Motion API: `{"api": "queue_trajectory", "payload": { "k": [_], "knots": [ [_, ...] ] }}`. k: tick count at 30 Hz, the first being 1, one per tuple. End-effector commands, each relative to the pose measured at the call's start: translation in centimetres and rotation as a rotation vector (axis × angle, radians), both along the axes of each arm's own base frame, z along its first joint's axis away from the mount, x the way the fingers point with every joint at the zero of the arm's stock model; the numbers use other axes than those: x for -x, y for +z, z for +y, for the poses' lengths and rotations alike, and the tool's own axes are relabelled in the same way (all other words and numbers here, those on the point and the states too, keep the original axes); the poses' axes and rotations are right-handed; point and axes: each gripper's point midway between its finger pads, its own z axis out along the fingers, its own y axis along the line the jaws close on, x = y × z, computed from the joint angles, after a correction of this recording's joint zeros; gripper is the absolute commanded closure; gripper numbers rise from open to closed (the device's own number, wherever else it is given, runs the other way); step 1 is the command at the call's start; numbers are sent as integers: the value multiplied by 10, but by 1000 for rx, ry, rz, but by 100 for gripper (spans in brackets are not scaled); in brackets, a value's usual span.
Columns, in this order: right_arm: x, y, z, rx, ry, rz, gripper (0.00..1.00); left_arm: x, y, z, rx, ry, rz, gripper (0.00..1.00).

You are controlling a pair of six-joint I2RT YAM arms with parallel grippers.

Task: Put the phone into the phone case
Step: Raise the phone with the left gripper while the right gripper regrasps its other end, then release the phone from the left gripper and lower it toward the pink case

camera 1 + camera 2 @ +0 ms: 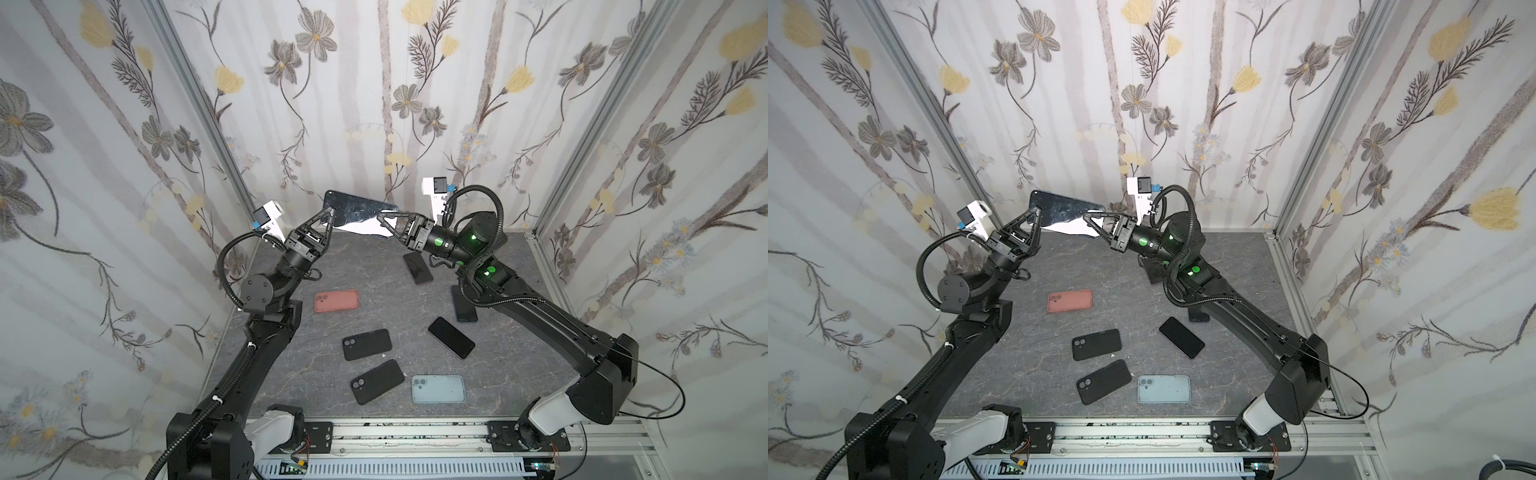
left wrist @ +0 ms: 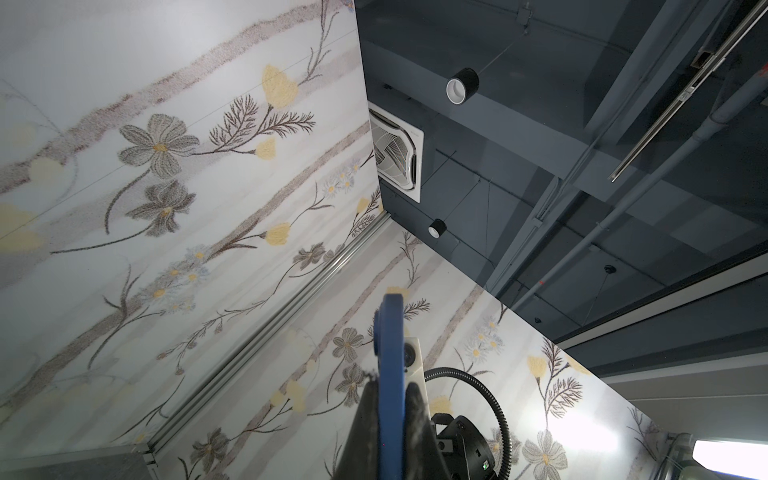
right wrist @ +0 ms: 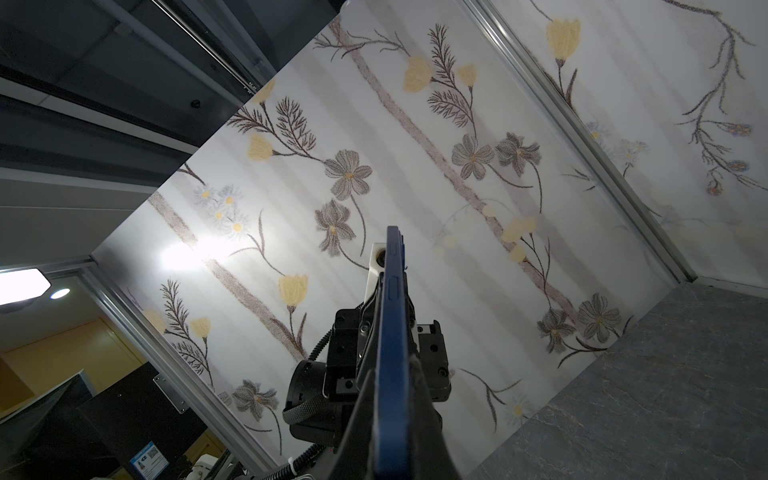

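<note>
A phone (image 1: 359, 212) with a mirror-like screen and a blue rim hangs in the air near the back wall, lying lengthwise between both arms in both top views. The blue rim (image 2: 388, 332) looks like a case round it. My left gripper (image 1: 330, 218) is shut on its left end and my right gripper (image 1: 382, 219) is shut on its right end. In the left wrist view the blue edge runs between the jaws of the left gripper (image 2: 390, 388). The right wrist view shows the right gripper (image 3: 392, 374) pinching the same edge (image 3: 392, 270), with the other arm behind it.
On the grey tabletop (image 1: 316, 374) lie a salmon case (image 1: 336, 300), two black cases (image 1: 367, 344) (image 1: 377, 381), a light blue case (image 1: 438, 388) and a black phone (image 1: 451, 337). Two dark phones (image 1: 417, 268) (image 1: 463, 307) lie by the right arm. Flowered walls close three sides.
</note>
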Motion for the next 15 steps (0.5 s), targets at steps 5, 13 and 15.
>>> {"api": "queue_trajectory", "payload": {
  "k": [5,13,15],
  "knots": [
    [-4,8,-22,-25,-75,2,100,-14,-10,16,-57,179,40,67],
    [-19,-2,-45,-18,-135,51,100,-29,-36,40,-163,377,172,49],
    [-28,-8,-54,3,-178,78,100,-37,-49,49,-234,465,233,48]
  ]
}}
